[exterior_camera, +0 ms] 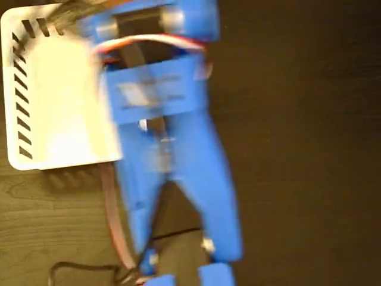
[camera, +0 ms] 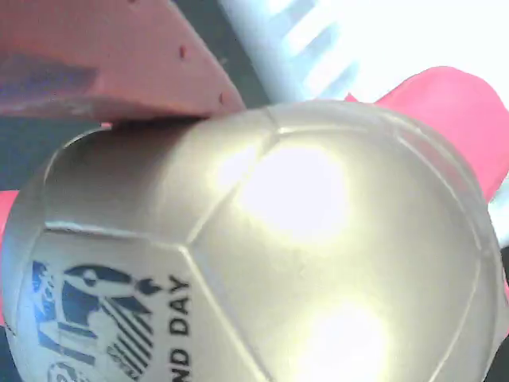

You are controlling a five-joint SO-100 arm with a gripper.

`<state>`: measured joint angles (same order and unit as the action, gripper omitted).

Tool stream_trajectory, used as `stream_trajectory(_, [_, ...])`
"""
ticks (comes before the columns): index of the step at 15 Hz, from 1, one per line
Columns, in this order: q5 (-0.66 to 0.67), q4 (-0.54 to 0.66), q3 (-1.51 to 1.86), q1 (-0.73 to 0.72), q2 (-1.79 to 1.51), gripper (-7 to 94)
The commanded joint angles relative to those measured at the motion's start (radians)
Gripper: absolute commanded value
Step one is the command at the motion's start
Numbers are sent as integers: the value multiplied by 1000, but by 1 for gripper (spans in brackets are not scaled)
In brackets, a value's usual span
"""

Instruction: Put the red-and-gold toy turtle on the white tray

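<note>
Turtle (camera: 262, 255): filled wrist view, 1 finger (camera: 103, 60) pressed against gold shell; gripper apparently pinching it, second finger unseen. White tray (exterior_camera: 24, 89): empty where visible. Placement outstanding

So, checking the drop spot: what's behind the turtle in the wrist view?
Behind the gold-shelled turtle, the white tray's slotted wall shows at top. The shell fills the frame, covering everything below.

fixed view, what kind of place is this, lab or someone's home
Probably a hobby or lab tabletop; I can't tell which. A blue plastic robot arm with loose wiring works over a dark wood-grain table, beside a white slotted plastic tray.
</note>
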<state>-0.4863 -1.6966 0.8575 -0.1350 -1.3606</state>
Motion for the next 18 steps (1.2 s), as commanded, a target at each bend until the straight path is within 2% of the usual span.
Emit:
stream_trajectory(1, [-21, 3, -11, -120, -11, 0])
stream_trajectory(7, [-66, 23, 67, -207, 149, 0])
stream_trajectory(10, [-74, 14, 57, -206, 178, 0])
stream_trajectory(18, [-66, 83, 15, -176, 299, 0])
